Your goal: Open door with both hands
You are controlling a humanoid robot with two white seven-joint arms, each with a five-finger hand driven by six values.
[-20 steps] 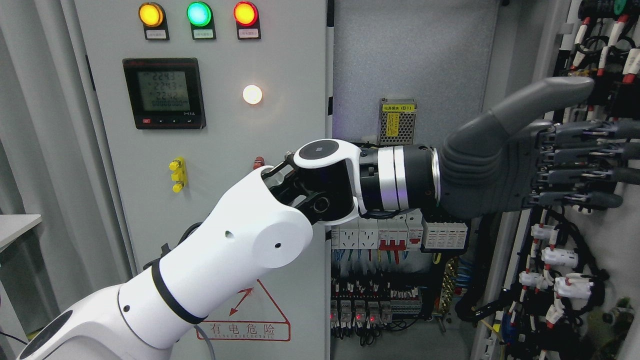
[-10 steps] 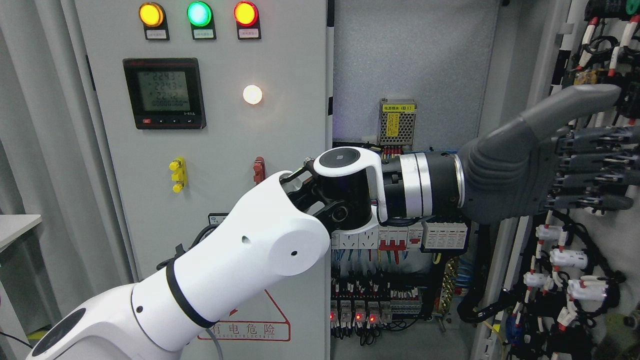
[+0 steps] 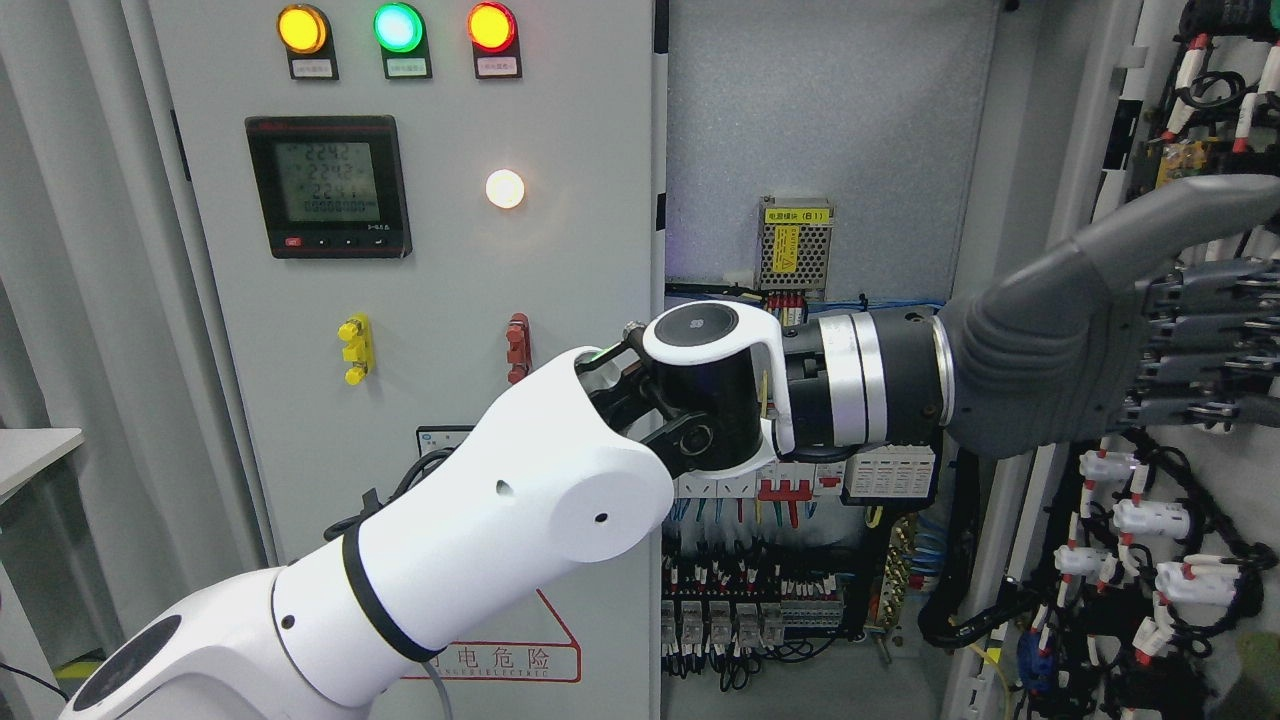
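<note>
Your right door [image 3: 1190, 560] at the cabinet's right edge is swung wide, wiring exposed. The left hand [image 3: 1130, 345] presses flat on it, fingers extended, gripping nothing. Mostly done; only the last push outward looks left.

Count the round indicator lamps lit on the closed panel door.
4: yellow lamp, green lamp and red lamp in a row at the top, white lamp below, right of the meter. None appear hidden.

Three indicator lamps [image 3: 397, 28], yellow, green and red, glow in a row above a digital meter [image 3: 328, 187]. A white lamp [image 3: 504, 188] shines beside the meter. Below, a red-bordered warning label [image 3: 500, 655] carries Chinese characters.
</note>
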